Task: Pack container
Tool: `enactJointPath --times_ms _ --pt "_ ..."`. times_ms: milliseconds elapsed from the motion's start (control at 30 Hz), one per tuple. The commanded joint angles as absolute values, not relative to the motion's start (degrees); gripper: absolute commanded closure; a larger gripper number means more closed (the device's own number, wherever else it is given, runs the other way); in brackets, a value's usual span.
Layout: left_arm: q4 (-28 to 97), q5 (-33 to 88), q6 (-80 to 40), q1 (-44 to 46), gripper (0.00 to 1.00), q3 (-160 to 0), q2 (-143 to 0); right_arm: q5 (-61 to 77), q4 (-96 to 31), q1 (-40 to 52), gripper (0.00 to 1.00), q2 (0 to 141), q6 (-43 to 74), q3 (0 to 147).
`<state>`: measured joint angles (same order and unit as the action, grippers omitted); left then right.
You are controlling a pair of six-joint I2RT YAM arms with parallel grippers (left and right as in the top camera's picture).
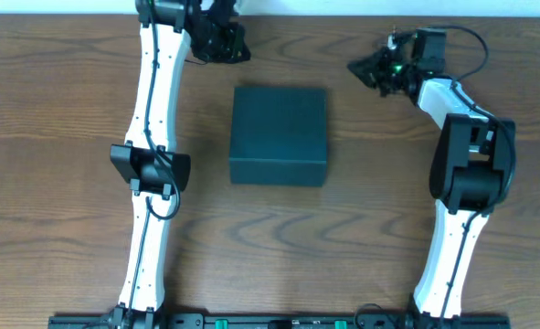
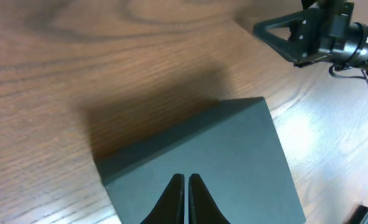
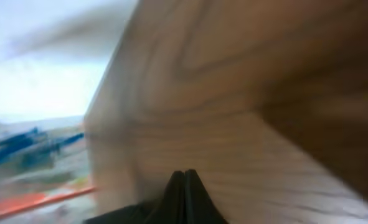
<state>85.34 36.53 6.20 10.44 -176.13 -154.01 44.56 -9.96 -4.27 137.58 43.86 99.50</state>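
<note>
The container (image 1: 279, 135) is a dark teal-black square box with its lid down, standing in the middle of the wooden table. My left gripper (image 1: 242, 50) hangs at the table's far side, just beyond the box's far-left corner, shut and holding nothing. In the left wrist view its fingertips (image 2: 186, 177) meet in front of the container (image 2: 202, 155). My right gripper (image 1: 354, 66) is off the box's far-right corner, also shut and empty. It shows in the left wrist view too, as the right gripper (image 2: 258, 28). The blurred right wrist view has the right gripper (image 3: 185, 174) over bare wood.
Both white arms run from the near table edge along the left (image 1: 151, 164) and right (image 1: 461, 174) sides of the box. The right wrist view shows the table's edge (image 3: 93, 124) with blurred coloured clutter beyond it.
</note>
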Motion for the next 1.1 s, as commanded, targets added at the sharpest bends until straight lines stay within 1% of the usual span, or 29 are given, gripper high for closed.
enactJointPath --times_ms 0,67,133,267,333,400,500,667,733,767,833,967,1067 --pt "86.3 35.6 6.0 10.5 0.94 -177.3 -154.3 35.9 -18.3 -4.6 0.98 128.4 29.1 104.4" --pt "87.2 36.5 6.5 10.5 0.94 -177.3 -153.5 32.5 -26.2 -4.6 0.98 123.4 23.7 105.5" --pt "88.4 37.5 8.8 10.5 0.94 -177.3 -151.9 29.7 -34.7 -4.6 0.99 117.2 20.9 105.5" --pt "92.5 37.6 14.1 11.5 0.94 -177.3 -148.9 29.0 -47.6 -4.0 0.98 107.3 14.4 105.5" --pt "95.7 37.6 18.1 13.4 0.94 -177.3 -148.4 24.0 -56.2 -2.6 0.98 101.4 13.6 104.7" --pt "96.8 38.5 20.3 15.2 0.94 -177.0 -148.8 22.7 -59.7 -1.2 0.98 96.2 13.3 101.2" --pt "96.8 38.9 21.0 17.0 0.94 -176.2 -149.7 22.9 -58.5 0.3 0.98 87.2 13.9 90.0" --pt "96.8 39.1 21.3 19.3 0.94 -172.5 -150.5 24.4 -50.3 1.5 0.98 71.4 15.7 69.3" --pt "96.8 36.0 20.9 20.4 0.94 -169.5 -150.5 22.9 -48.2 1.5 0.98 64.4 15.6 63.1" --pt "96.8 32.1 19.8 20.8 0.94 -168.6 -150.4 21.0 -47.7 1.5 0.98 61.1 15.6 60.7" --pt "96.8 25.2 15.1 20.5 0.94 -168.6 -148.8 18.2 -47.8 1.5 0.98 56.0 15.5 57.6" --pt "96.8 23.0 14.6 20.2 0.94 -165.6 -140.6 18.2 -50.5 1.4 0.98 54.2 11.9 57.3" --pt "95.3 22.4 17.4 20.5 0.94 -151.9 -130.9 18.7 -49.8 1.4 0.98 55.0 10.0 57.3"
